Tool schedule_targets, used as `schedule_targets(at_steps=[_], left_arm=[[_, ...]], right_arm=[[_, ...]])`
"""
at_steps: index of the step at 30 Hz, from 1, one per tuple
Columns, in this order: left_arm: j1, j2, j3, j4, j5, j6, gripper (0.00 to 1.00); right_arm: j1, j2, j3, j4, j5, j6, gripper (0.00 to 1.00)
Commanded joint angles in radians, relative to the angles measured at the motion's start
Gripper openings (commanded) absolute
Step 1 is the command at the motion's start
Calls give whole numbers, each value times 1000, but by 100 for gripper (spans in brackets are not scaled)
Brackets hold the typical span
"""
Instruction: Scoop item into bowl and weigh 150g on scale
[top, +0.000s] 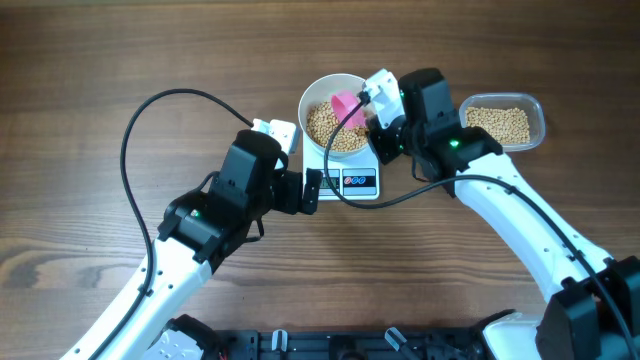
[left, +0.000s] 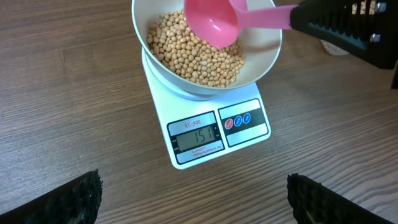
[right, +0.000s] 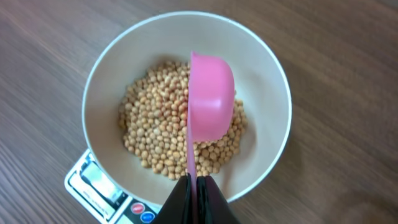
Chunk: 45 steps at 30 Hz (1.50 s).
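The white bowl stands on the white scale, part-filled with tan beans. The scale's display reads 151. My right gripper is shut on the handle of a pink scoop, which hangs tipped on its side above the beans. My left gripper is open on the near side of the scale, nothing between its fingers.
A clear plastic tub with more beans sits to the right of the bowl. A black cable loops over the wooden table on the left. Both arms converge around the scale.
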Motion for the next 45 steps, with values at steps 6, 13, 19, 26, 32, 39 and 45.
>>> schedule_targets(at_steps=[6,13,19,26,32,39,45], left_arm=[[-5,6,15,3,9,1,100],[-5,6,15,3,9,1,100],[-5,6,15,3,8,2,100],[-5,6,15,3,9,1,100],[-5,6,15,3,9,1,100],[-5,6,15,3,9,1,100],[-5,6,15,3,9,2,100]], right_arm=[[4,16,15,-24,-69,-18,4],[4,16,15,-29,-146,35,4],[2,13,18,-3,-103,47,4],[-51,-62,20,48,-85,117,4],[-88,-105,20,43,-113,134,4],[-92,-111,20,23,-276,175,4],[-92,-111,20,-7,-275,73,4]])
